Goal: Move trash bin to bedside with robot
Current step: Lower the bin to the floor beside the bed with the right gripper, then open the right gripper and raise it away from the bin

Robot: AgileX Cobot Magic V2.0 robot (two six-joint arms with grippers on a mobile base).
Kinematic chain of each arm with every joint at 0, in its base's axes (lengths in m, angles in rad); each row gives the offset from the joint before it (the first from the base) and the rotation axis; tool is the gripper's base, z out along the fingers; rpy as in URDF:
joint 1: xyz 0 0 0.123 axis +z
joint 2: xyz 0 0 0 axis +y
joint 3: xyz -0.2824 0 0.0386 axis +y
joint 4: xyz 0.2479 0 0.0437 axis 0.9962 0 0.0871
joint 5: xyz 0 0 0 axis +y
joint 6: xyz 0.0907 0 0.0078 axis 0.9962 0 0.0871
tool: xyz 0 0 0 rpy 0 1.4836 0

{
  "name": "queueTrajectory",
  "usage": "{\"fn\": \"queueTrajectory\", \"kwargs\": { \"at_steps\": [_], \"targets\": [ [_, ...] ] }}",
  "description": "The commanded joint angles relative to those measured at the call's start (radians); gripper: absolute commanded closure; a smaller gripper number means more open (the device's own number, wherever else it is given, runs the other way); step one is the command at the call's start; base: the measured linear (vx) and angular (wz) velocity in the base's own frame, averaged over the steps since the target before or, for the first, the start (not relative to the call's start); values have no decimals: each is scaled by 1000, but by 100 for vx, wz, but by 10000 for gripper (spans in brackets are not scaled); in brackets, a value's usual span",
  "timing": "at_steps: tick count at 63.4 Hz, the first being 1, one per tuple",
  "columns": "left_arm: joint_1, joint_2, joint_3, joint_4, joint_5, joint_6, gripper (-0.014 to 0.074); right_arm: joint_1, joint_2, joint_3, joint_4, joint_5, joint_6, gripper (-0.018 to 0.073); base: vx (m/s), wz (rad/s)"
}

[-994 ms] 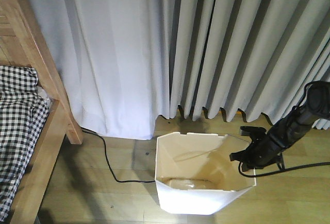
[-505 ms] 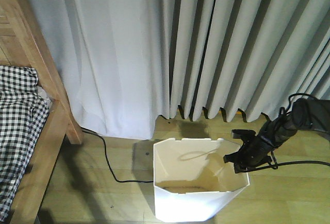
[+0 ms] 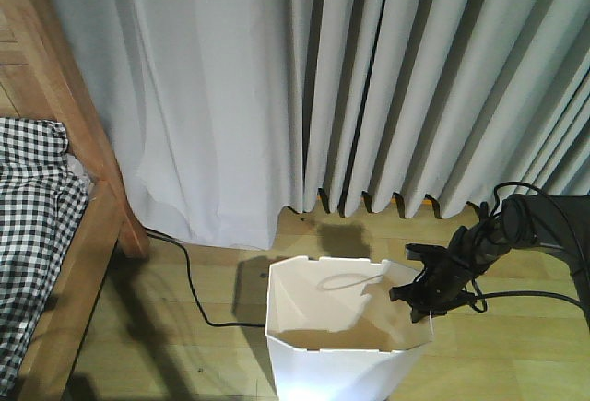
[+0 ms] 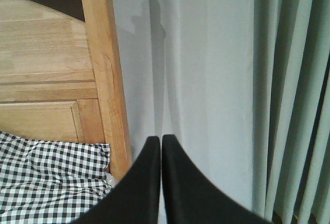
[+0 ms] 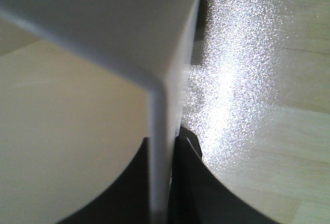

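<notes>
The white trash bin (image 3: 318,364) stands on the wooden floor at the lower middle of the front view, tilted. My right gripper (image 3: 417,294) is shut on its right wall at the rim; in the right wrist view the thin white wall (image 5: 160,147) runs between the two black fingers. The bed (image 3: 64,263), with light wooden frame and black-and-white checked bedding (image 3: 28,226), is at the left. My left gripper (image 4: 161,140) is shut and empty, held up facing the bed's headboard post (image 4: 105,74) and the curtain.
Grey curtains (image 3: 369,78) hang across the back down to the floor. A black cable (image 3: 189,281) trails on the floor between the bed and the bin. Wooden floor (image 3: 516,355) lies right of the bin.
The bin and my right gripper holding it have moved down and slightly left over the last second. The right arm has folded lower. The bed and curtain look unmoved.
</notes>
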Motion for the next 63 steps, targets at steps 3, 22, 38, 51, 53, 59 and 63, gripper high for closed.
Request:
{"fn": "queueTrajectory", "kwargs": {
  "at_steps": [3,22,38,51,53,59,63],
  "targets": [
    [0,-4,-21,-5,-72,-4,603,-2,-68,-17,28,26,-29,515,0,0],
    [0,-4,-21,-5,-72,-4,603,-2,-66,-17,20,-27,-29,409,0,0],
    [0,-4,-21,-5,-72,-4,603,-2,-66,-17,1,-44,-28,173,0,0],
    [0,-4,-21,-5,-72,-4,603,-2,-66,-17,-15,-50,-28,20,0,0],
    [0,-4,-21,-5,-72,-4,603,-2,-66,-17,-15,-49,-28,18,0,0],
    [0,-4,-21,-5,-72,-4,603,-2,-66,-17,-20,-49,-28,20,0,0],
    [0,-4,-21,-5,-72,-4,603,-3,-69,-16,-45,-19,-28,20,0,0]
  ]
}}
